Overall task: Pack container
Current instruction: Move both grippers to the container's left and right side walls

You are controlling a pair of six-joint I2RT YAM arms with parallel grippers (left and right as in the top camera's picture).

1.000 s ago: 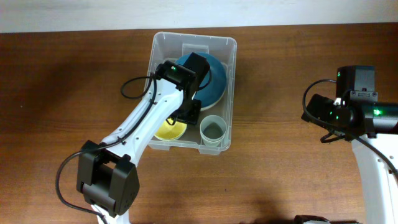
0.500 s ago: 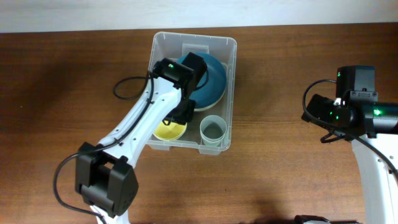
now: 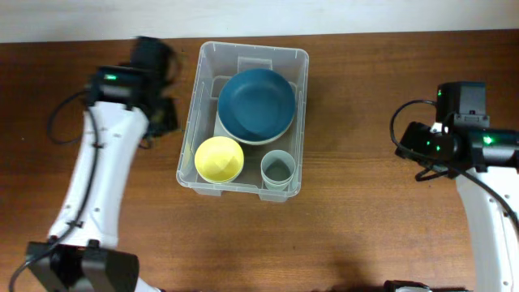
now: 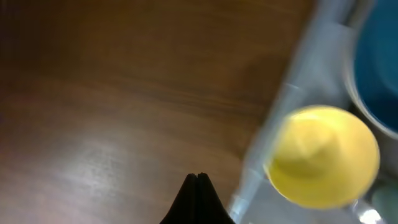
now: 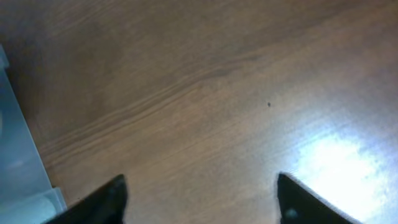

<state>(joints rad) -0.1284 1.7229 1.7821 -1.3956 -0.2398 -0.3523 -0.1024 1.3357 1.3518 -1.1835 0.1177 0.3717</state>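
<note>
Container (image 3: pixel 253 47): was set mid-table (image 3: pixel 365 235), packed with a blue bowl (image 3: pixel 256 105), a yellow bowl (image 3: pixel 219 158) and a cup (image 3: pixel 278 169).
Left gripper (image 4: pixel 198 185): was pinched tight, nothing held, beside the container.
Right gripper (image 5: pixel 200 186): was spread wide, nothing held.
Tip: the rim should not be bumped.

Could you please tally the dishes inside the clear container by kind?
Bowls: 2, blue bowl, yellow bowl
Cups: 1, pale green cup
Total: 3 in the container
A pale rim under the blue bowl is unclear, not counted.

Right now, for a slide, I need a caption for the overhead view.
Clear container on wooden table holding blue bowl, yellow bowl and pale cup.
</note>
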